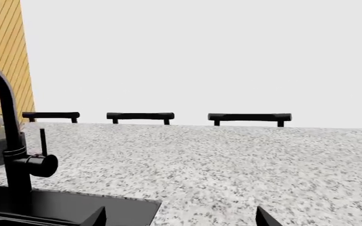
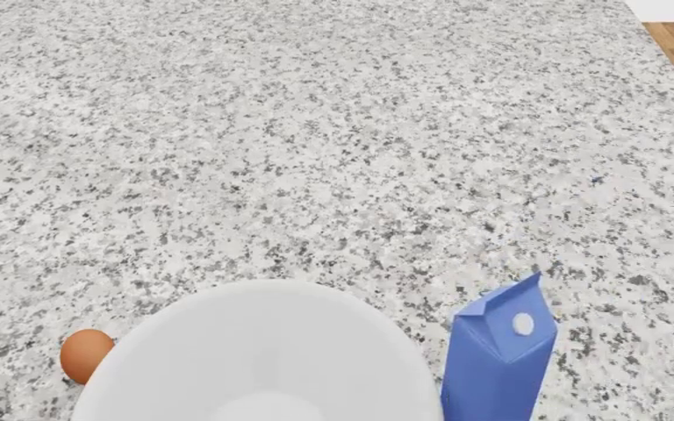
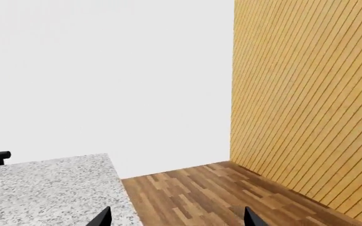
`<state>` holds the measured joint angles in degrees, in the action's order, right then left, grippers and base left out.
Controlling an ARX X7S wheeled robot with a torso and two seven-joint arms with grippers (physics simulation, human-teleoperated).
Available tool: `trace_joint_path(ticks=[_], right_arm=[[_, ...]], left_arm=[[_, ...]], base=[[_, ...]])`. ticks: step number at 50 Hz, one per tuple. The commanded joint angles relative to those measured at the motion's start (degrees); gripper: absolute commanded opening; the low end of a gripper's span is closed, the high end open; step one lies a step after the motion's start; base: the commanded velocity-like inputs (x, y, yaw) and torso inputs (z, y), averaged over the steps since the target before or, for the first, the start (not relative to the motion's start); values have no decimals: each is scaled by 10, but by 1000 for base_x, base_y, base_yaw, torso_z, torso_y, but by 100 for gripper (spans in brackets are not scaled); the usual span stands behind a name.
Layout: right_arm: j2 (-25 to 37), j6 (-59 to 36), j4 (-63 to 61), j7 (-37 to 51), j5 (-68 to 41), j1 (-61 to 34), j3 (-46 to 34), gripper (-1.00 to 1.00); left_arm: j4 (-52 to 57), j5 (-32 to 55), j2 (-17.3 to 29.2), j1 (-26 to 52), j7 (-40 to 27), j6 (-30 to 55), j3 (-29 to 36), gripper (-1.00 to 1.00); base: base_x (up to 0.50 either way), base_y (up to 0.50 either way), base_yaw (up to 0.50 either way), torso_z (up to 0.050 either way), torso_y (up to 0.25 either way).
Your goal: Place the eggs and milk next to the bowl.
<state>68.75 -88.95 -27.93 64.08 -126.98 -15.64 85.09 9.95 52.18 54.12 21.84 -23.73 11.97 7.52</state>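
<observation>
**Colours on and around the granite counter**

We see a speckled countertop (image 2: pixel 313 132) — white flecked with grey and black. On it the bowl (image 2: pixel 255 360) is plain matte white, the egg (image 2: pixel 84 354) orange-brown, and the milk carton (image 2: pixel 498 355) blue with a white cap (image 2: pixel 523 324). The faucet (image 1: pixel 11 150) and sink (image 1: pixel 74 209) are black, as are the bar stool backs (image 1: pixel 140 116). The slatted wall (image 3: pixel 307 94) is honey-yellow — the plank floor (image 3: pixel 231 197) a darker brown.

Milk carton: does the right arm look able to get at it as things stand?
Probably yes. The carton stands upright on bare counter right of the bowl, its top and outer side clear. The right gripper is open, though aimed off past the counter.
</observation>
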Motion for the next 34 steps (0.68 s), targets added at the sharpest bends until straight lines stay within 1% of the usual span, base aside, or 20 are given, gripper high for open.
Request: trace_joint_path(ticks=[1, 8, 14, 18, 27, 31, 34], right_arm=[[-23, -9, -3, -55, 35, 183, 226, 100], [-57, -8, -11, -113, 64, 283, 342, 100], [-76, -2, -16, -150, 84, 331, 393, 100], [-81, 5, -20, -160, 90, 345, 402, 100], [-90, 27, -37, -166, 91, 355, 395, 100], [-84, 51, -47, -150, 68, 372, 399, 100], [-75, 70, -53, -134, 43, 389, 415, 100]], left_arm=[[-10, -39, -35, -14, -20, -45, -32, 100], [-11, -56, -46, -18, -45, -59, -41, 100], [-12, -70, -53, -20, -62, -69, -46, 100], [-13, -84, -63, -23, -81, -82, -54, 100], [-17, -116, -90, -27, -135, -110, -74, 100], [-27, -150, -110, -28, -149, -150, -84, 100], [-43, -171, -126, -26, -130, -201, -88, 100]], base=[[0, 0, 0, 0, 0], [0, 0, 0, 0, 0], [0, 0, 0, 0, 0], [0, 0, 0, 0, 0], [0, 0, 0, 0, 0], [0, 0, 0, 0, 0], [0, 0, 0, 0, 0]])
